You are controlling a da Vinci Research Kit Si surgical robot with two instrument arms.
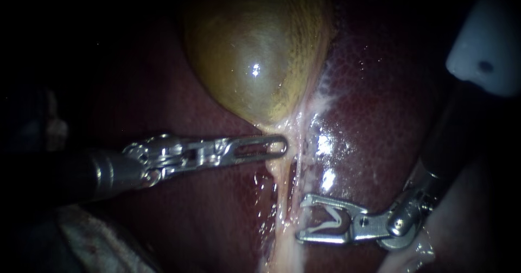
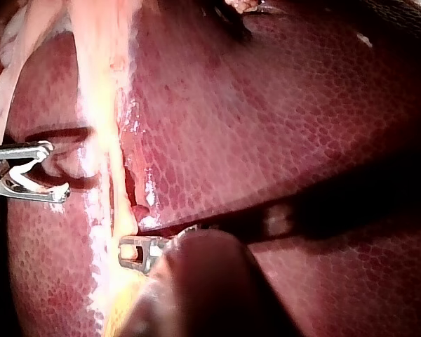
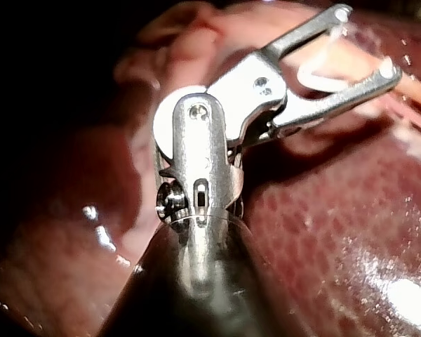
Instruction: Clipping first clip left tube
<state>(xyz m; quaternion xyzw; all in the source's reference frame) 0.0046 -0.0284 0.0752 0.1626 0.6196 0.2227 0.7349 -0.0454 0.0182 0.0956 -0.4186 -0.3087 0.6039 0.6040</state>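
The yellow-green gallbladder (image 1: 255,61) hangs over dark red liver (image 1: 380,115). From its neck a pale tube (image 1: 281,197) runs down. My left instrument (image 1: 274,145) comes in from the left, its slotted jaws lying together on the gallbladder's neck; the left wrist view shows that tip (image 2: 135,253) at the pale tube (image 2: 112,154). My right instrument (image 1: 303,220) holds a white clip (image 1: 328,221) between jaws standing wide apart. Its tips sit just right of the tube, which is not between them. The same jaws (image 3: 367,42) and clip (image 3: 323,77) show in the right wrist view.
A thinner whitish strand (image 1: 304,159) runs beside the tube on wet, glistening liver. A white block with a dark hole (image 1: 488,39) sits at the upper right, above the right shaft. Pale tissue (image 1: 92,235) lies at the lower left.
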